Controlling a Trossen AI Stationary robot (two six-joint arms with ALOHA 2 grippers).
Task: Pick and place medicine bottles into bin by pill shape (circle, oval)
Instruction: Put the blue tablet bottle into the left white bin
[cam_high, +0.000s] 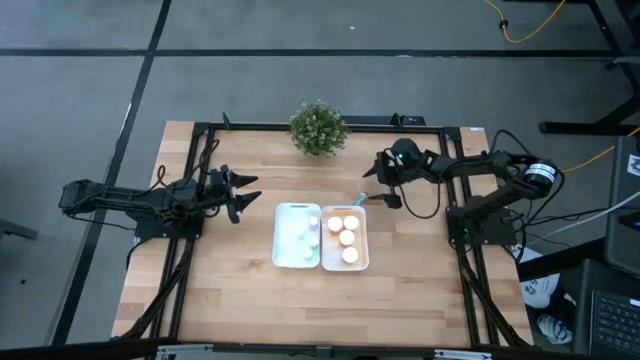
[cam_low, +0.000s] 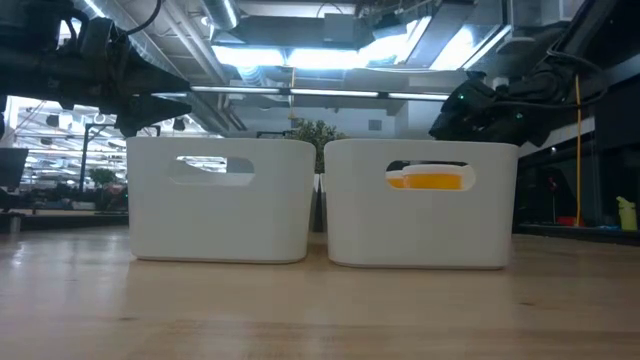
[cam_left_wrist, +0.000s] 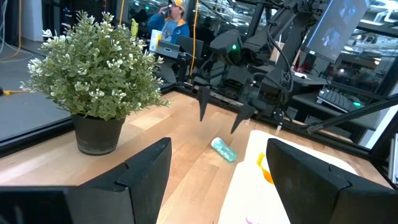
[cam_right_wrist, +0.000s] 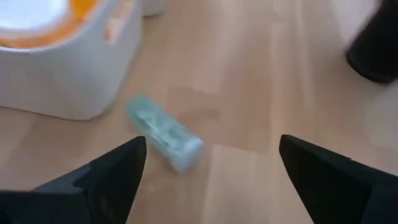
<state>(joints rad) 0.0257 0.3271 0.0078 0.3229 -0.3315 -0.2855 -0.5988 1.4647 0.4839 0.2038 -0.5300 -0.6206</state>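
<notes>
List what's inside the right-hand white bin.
Four orange medicine bottles with white caps stand in the right bin, seen from above. The low view shows only orange through its handle slot. Anything beneath them is covered. One teal bottle lies outside on the table.

Pale blond wood desk (cam_high: 230, 290) with faint plank lines, edged by a black frame. Two white bins side by side: left bin (cam_high: 297, 236) holding pale teal-green bottles (cam_high: 305, 234), right bin (cam_high: 345, 239) holding orange bottles (cam_high: 347, 238) with white caps. One translucent teal-green bottle (cam_right_wrist: 164, 132) lying on the wood. Dark green leafy plant (cam_left_wrist: 94, 65) speckled with small white tips, in a dark grey pot (cam_left_wrist: 97, 134). Black left claw (cam_high: 244, 194) and black right claw (cam_high: 377, 185). Grey floor (cam_high: 80, 80) crossed by dark lines, with a yellow cable (cam_high: 530, 28).
</notes>
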